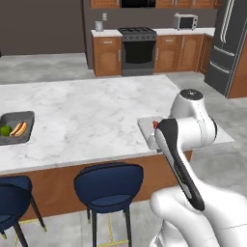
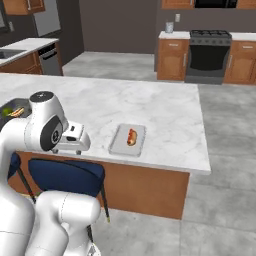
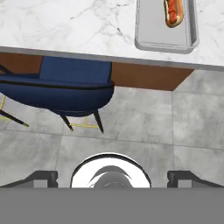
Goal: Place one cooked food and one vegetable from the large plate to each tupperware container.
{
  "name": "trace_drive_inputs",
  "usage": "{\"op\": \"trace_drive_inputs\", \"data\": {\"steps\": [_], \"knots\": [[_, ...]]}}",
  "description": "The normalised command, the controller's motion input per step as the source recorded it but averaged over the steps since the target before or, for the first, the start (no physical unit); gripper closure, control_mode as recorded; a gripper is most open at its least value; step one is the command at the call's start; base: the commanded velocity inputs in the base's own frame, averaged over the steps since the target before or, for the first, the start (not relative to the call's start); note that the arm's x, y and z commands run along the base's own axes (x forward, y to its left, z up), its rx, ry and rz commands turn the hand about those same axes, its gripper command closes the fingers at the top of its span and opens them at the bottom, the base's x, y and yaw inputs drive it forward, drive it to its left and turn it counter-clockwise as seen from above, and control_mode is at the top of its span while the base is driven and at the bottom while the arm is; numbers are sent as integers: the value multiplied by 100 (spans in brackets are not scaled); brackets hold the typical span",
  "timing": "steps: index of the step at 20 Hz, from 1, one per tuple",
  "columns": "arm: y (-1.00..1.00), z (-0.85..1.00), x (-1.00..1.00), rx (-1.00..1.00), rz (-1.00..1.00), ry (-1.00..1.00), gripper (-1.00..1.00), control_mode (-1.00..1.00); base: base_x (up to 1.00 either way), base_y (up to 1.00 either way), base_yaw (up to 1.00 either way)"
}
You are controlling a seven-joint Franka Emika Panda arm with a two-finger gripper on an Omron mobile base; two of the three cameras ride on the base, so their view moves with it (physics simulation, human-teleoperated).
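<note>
Two grey tupperware containers lie on the marble island. The right container [image 2: 121, 144] holds a hot dog [image 2: 132, 136]; the same container [image 3: 159, 31] and hot dog [image 3: 173, 12] sit at the top of the hand view. The left container [image 1: 22, 117] holds a hot dog [image 1: 19, 129] and a green vegetable [image 1: 5, 130]. My gripper [image 3: 112, 178] is open with nothing between its fingertips [image 3: 43, 177]. It is off the counter's front edge, looking down at the floor and a stool. The large plate is out of view.
Blue stools [image 1: 108, 185] [image 1: 9, 198] stand under the island's front edge [image 3: 105, 57], one of them right below the hand [image 3: 65, 85]. My own arm [image 1: 190, 125] hides part of the right container in the left base view. A stove [image 1: 138, 46] and a fridge [image 1: 229, 43] stand far behind.
</note>
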Motion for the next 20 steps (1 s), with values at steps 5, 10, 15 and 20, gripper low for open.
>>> {"op": "trace_drive_inputs", "data": {"steps": [5,10,15,20], "knots": [[0,0,0,0,0,0,-100,100,-14,100,0],[0,0,0,0,0,0,-100,100,-14,100,0],[0,0,0,0,0,0,-100,100,-1,100,0],[0,0,0,0,0,0,-100,100,2,96,0]]}}
